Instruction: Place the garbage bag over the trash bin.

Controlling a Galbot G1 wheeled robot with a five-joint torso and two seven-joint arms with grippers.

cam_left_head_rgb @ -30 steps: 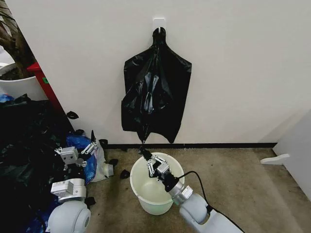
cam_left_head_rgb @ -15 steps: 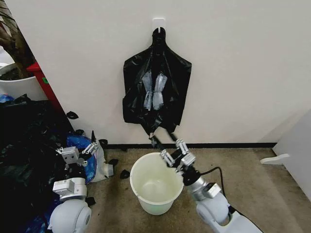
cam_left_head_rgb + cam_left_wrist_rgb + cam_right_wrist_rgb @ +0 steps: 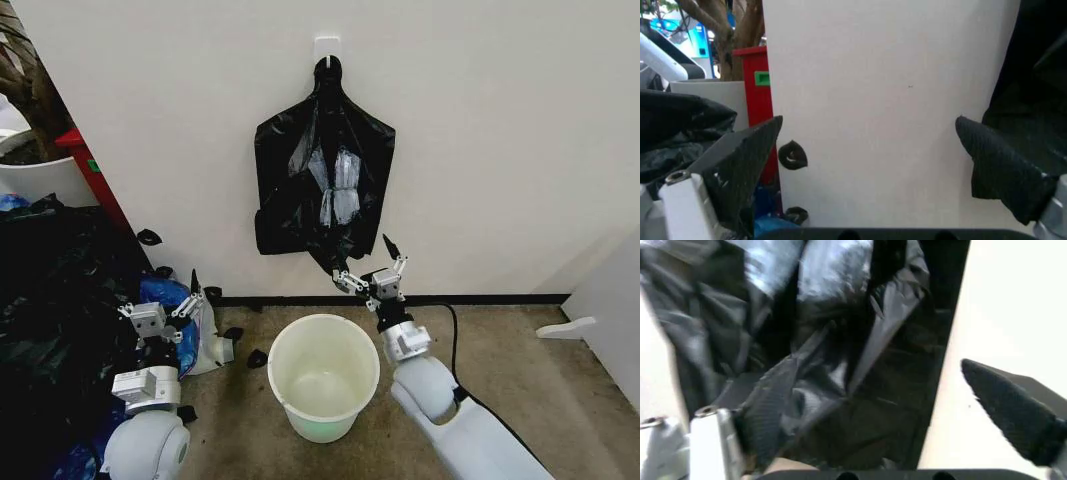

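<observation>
glossy black garbage bag [image 3: 322, 190] with pale patch, white trash bin [image 3: 322, 378] tinted pale green inside

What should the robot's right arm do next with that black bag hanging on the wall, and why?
Probably nudge the right gripper up and shut its open jaws on the bottom edge of the crinkled glossy black plastic garbage bag, which hangs from a wall hook above the empty round white plastic trash bin.

Black garbage bag [image 3: 322, 190] hanging (crinkled), white trash bin [image 3: 322, 377] below
</observation>
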